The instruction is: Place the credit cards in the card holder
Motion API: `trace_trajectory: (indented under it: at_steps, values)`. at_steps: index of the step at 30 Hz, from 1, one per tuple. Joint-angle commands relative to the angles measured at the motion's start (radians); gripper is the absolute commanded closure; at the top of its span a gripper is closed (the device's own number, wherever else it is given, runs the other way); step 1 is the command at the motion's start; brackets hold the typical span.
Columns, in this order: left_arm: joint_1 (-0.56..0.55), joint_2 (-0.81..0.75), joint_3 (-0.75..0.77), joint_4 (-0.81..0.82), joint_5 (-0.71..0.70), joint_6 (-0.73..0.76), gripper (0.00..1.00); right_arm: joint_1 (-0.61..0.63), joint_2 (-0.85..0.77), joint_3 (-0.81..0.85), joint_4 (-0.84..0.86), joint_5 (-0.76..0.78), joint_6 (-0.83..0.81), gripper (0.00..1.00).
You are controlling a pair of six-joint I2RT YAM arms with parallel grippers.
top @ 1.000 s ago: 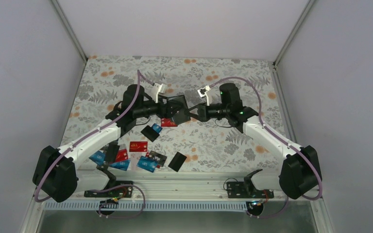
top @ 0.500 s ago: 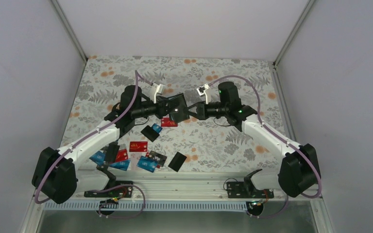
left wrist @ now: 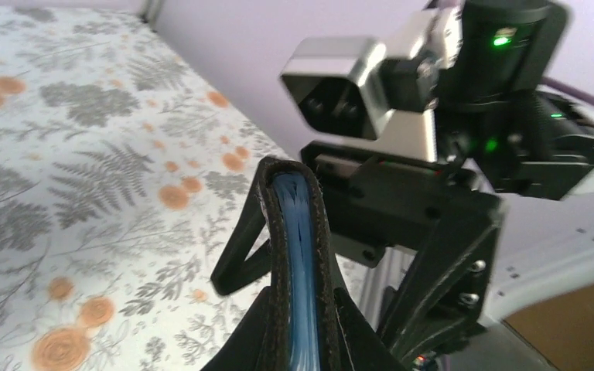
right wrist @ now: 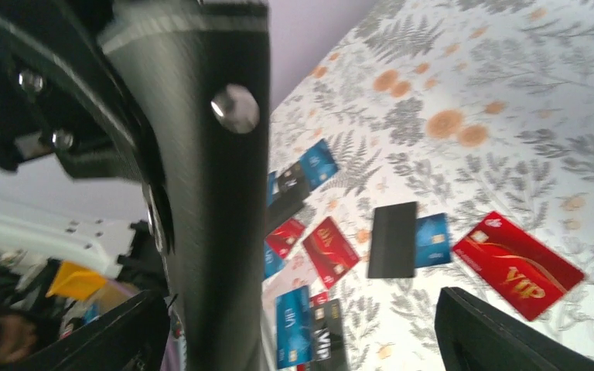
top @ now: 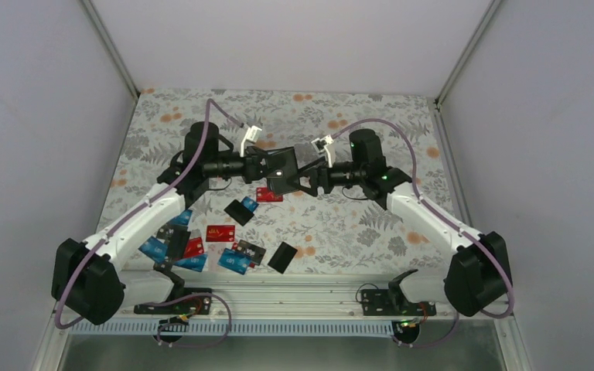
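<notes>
The card holder (top: pixel 282 170), a black folding wallet, hangs above the middle of the table, and my left gripper (top: pixel 267 166) is shut on it. In the left wrist view its edge (left wrist: pixel 298 232) stands upright, blue inside, pinched between my left gripper's (left wrist: pixel 303 309) fingers. My right gripper (top: pixel 304 182) stands open just right of the holder. In the right wrist view the holder's black face (right wrist: pixel 209 193) with a metal stud fills the left side, between the wide-apart fingers of my right gripper (right wrist: pixel 298 305). Credit cards lie on the table below: a red one (top: pixel 269 195), a black one (top: pixel 238 212), a blue one (top: pixel 233 262).
More cards are scattered near the front left: a red one (top: pixel 220 233), a black one (top: pixel 282 257) and a stack by the left arm (top: pixel 178 243). The floral cloth (top: pixel 371 224) covers the table. Grey walls close in on three sides.
My left gripper has shut on the card holder and drawn it slightly up and left. My right gripper, shut on the holder before, has opened and let it go.
</notes>
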Motion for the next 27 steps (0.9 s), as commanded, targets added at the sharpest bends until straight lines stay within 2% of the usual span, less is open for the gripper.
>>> trace_trajectory:
  at_steps: [1, 7, 12, 17, 22, 27]
  values:
    - [0.013, 0.000, 0.087, -0.067, 0.214, 0.043, 0.97, -0.005, -0.072, -0.037, 0.073, -0.171, -0.052, 0.15]
    - [0.016, 0.005, 0.160, -0.169, 0.301, 0.116, 0.97, -0.009, -0.118, -0.031, 0.111, -0.348, -0.051, 0.26]
    - [0.016, 0.001, 0.185, -0.169, 0.383, 0.128, 0.97, -0.008, -0.136, -0.023, 0.152, -0.447, -0.026, 0.42]
    - [0.015, -0.005, 0.193, -0.145, 0.414, 0.109, 0.97, -0.005, -0.132, -0.017, 0.163, -0.467, -0.012, 0.57]
    - [0.004, 0.002, 0.188, -0.107, 0.419, 0.081, 0.97, 0.022, -0.099, -0.009, 0.161, -0.461, -0.014, 0.68]
    - [-0.021, 0.007, 0.190, -0.095, 0.417, 0.076, 0.97, 0.049, -0.063, 0.011, 0.132, -0.425, -0.033, 0.68]
